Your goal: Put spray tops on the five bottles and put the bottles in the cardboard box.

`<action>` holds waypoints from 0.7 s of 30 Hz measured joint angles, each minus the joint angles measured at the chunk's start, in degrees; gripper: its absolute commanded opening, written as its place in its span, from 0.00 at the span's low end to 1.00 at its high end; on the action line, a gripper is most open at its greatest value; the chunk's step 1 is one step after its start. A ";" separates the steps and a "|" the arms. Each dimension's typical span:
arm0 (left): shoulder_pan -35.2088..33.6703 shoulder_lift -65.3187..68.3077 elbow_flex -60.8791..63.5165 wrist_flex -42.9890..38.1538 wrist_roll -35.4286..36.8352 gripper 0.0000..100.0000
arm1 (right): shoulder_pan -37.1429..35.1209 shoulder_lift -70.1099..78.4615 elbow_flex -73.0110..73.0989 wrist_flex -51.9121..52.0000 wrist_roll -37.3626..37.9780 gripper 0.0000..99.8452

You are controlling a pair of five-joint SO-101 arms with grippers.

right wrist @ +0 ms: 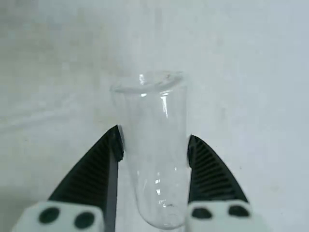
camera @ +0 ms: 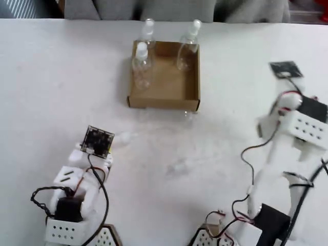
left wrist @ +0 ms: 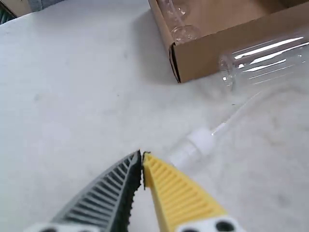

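The right claw (right wrist: pixel 154 137) grips a clear bottle (right wrist: pixel 154 111) over the desk (right wrist: pixel 251 58). The left claw (left wrist: pixel 142 157) is pinched tight and holds nothing. Just beside it a spray top (left wrist: pixel 195 142) lies on the desk. Another bottle (left wrist: pixel 265 58) lies just beside the cardboard box (left wrist: pixel 227 43).

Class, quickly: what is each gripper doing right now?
Left gripper: closed, empty.
Right gripper: closed on a clear bottle.
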 measured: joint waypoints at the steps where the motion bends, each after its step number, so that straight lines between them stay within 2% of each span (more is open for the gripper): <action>1: 0.00 0.00 0.00 0.00 0.00 0.03 | 2.20 0.00 2.11 -2.46 0.62 0.02; 8: 0.09 0.00 0.00 0.00 0.00 0.03 | 13.10 0.00 15.65 -18.29 6.24 0.11; 13: 0.09 0.00 0.00 0.00 0.00 0.03 | 17.67 0.00 22.33 -28.31 10.20 0.17; 21: 0.09 0.00 0.00 1.32 0.00 0.03 | 20.22 0.00 24.53 -32.88 14.07 0.30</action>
